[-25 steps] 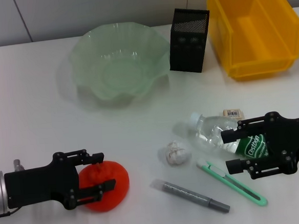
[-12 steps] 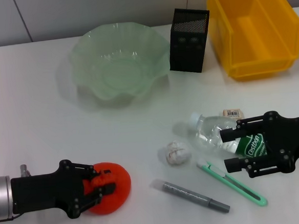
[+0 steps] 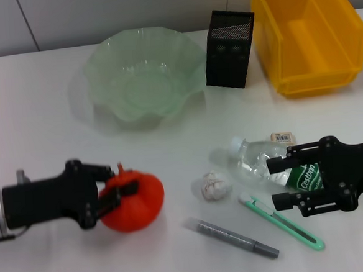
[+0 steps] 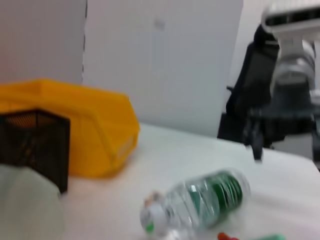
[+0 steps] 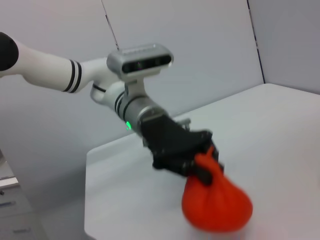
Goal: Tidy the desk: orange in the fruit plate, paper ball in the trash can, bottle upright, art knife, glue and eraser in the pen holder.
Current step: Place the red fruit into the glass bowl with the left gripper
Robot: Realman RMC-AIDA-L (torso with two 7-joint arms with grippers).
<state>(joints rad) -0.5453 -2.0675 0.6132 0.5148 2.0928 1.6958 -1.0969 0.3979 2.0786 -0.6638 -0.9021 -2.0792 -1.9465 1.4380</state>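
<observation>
The orange [image 3: 138,204], a soft red-orange fruit, hangs just above the table at the front left, and my left gripper [image 3: 120,189] is shut on its top. The right wrist view shows the same orange [image 5: 217,202] dangling from that gripper [image 5: 202,160]. The clear bottle [image 3: 258,162] with a green label lies on its side at the right. My right gripper [image 3: 277,182] is open, one finger on each side of the label. Around the bottle lie the paper ball [image 3: 211,185], green art knife [image 3: 281,222], grey glue stick [image 3: 232,237] and eraser [image 3: 282,138].
At the back stand the pale green fruit plate [image 3: 101,60], the black mesh pen holder [image 3: 228,48] and the yellow trash can [image 3: 268,43]. The left wrist view shows the lying bottle [image 4: 200,197], the yellow can [image 4: 90,135] and the pen holder [image 4: 35,140].
My left gripper has closed on the orange and lifted it off the table, shifting slightly right and back. The right gripper has stayed at the bottle.
</observation>
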